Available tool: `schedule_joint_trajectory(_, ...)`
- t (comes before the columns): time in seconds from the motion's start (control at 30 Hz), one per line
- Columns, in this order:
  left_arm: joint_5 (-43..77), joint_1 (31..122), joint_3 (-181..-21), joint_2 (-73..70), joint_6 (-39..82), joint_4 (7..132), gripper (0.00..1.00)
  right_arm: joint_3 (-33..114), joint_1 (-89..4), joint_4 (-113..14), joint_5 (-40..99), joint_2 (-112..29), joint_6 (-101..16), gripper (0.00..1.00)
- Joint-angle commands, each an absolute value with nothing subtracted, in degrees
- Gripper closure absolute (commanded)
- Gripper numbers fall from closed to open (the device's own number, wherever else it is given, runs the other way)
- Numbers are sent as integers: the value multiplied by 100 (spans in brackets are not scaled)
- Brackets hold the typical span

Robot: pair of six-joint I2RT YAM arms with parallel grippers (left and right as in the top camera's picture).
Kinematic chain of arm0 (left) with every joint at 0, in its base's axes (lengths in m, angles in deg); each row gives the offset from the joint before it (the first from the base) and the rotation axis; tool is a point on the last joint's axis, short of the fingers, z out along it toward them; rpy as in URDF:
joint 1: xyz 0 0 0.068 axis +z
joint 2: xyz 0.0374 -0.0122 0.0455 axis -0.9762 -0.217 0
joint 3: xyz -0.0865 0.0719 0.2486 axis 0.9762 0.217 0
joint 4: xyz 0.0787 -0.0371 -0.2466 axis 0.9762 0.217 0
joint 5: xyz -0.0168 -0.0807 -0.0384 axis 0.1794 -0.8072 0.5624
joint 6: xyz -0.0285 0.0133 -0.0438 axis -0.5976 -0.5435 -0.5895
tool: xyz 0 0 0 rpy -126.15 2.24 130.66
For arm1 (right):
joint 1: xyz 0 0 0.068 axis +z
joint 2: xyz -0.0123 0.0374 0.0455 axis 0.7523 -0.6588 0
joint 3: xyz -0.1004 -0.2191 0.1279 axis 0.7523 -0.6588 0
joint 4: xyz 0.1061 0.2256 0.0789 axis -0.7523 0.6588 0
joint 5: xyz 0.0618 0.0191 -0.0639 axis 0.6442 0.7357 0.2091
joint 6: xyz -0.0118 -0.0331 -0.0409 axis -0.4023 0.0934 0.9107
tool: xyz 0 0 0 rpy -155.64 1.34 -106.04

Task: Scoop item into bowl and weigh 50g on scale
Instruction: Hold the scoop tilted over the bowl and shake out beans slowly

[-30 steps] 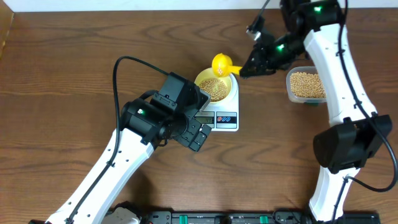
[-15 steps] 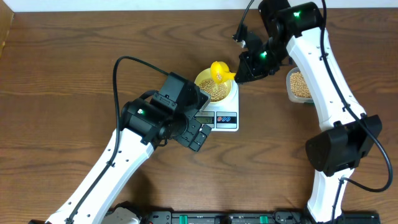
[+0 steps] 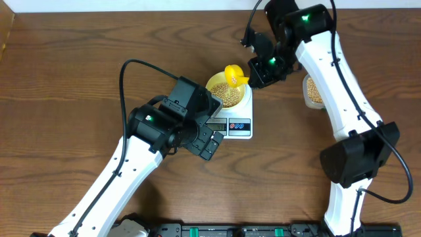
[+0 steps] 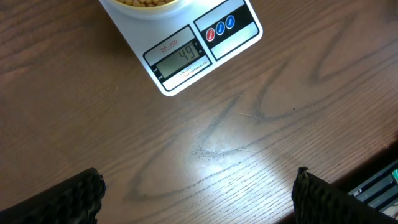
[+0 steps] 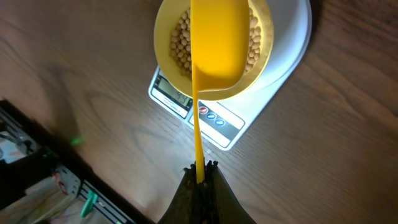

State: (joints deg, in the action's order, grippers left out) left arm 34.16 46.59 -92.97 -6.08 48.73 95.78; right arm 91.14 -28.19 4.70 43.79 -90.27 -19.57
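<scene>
Bright, even light from above; pale glare on the wooden table (image 4: 217, 151) near the scale (image 4: 186, 59), its display sharp; shadows soft

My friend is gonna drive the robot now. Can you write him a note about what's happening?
Left fingers: open, empty, above the table in front of the scale.
Right fingers: shut on the handle of the yellow scoop, held over the bowl.
The bowl sits on the scale, beans inside; the display reads 49.
Done: almost all. Left: likely a bean or two more from the scoop.
</scene>
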Motion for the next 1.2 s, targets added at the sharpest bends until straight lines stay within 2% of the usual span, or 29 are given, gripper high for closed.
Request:
schedule_joint_trajectory(0.0, 3431, 4653, -9371, -564, 4884, 9591, 2, 9230, -2771, 459, 4222, -9071, -1804, 99)
schedule_joint_trajectory(0.8, 3431, 4653, -9371, -562, 4884, 9593, 2, 9232, -2424, 459, 2996, -9071, -1419, 99)
schedule_joint_trajectory(1.17, 3431, 4653, -9371, -562, 4884, 9591, 2, 9232, -2240, 332, 2937, -9071, -1419, 99)
